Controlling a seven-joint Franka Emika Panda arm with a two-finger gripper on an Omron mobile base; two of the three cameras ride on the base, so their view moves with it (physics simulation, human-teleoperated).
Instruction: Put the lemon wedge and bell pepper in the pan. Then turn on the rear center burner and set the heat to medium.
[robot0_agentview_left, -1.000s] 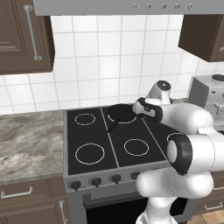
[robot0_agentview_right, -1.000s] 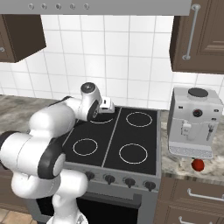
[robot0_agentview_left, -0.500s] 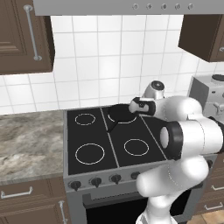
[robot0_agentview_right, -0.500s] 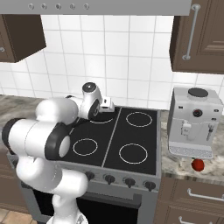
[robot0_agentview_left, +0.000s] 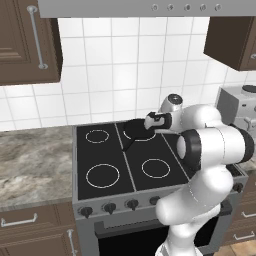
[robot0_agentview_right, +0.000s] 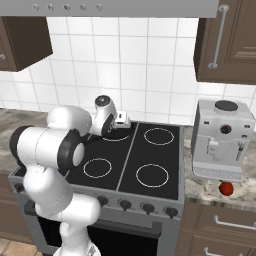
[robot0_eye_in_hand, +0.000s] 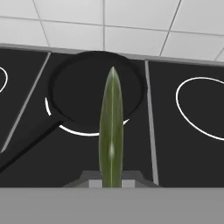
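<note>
1. One claw (robot0_agentview_left: 151, 120) hangs just beside the pan (robot0_agentview_left: 137, 130) on the cooktop.
2. Well off to the claw's (robot0_agentview_right: 122, 118) right, the bell pepper (robot0_agentview_right: 227, 188) sits on the bench (robot0_agentview_right: 240, 195).
3. Claw clamps the lemon wedge (robot0_eye_in_hand: 111, 131), poised before the pan (robot0_eye_in_hand: 83, 87).

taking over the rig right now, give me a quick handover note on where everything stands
End effector: shut on the lemon wedge, held in the air just short of the pan.
Pan: sits on the rear center burner of the cooktop, handle toward the front left; nothing inside it in the hand view.
Bell pepper: on the counter right of the stove, in front of the coffee machine.
Done: wedge picked up.
Left: drop the wedge in the pan, fetch and add the pepper, turn the burner on to medium.
</note>
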